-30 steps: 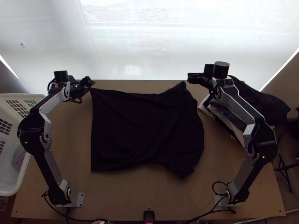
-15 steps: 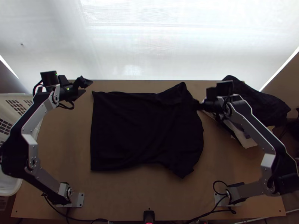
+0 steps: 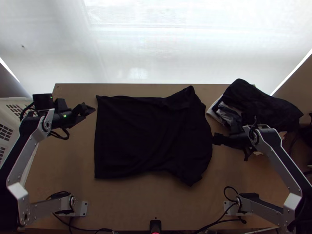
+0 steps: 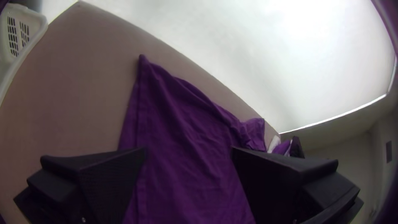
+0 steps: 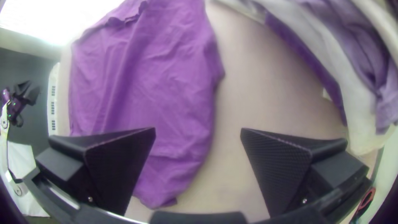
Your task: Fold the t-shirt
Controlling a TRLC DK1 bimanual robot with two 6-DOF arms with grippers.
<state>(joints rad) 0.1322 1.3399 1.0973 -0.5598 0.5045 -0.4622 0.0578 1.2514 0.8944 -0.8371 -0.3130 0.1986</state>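
Both grippers wide open, nothing in either, t-shirt (image 3: pixel 152 136) pretty much flat on the worktop (image 3: pixel 156 202).
Left gripper (image 3: pixel 89 113) hangs out near the shirt's straight edge, right gripper (image 3: pixel 230 145) by its rounded end; can't tell if that one's touching fabric.

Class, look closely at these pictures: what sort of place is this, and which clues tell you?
Probably a robotics lab or workshop set up for laundry folding: a left arm and right arm at a wooden table, a t-shirt spread on it, and a white basket beside it.
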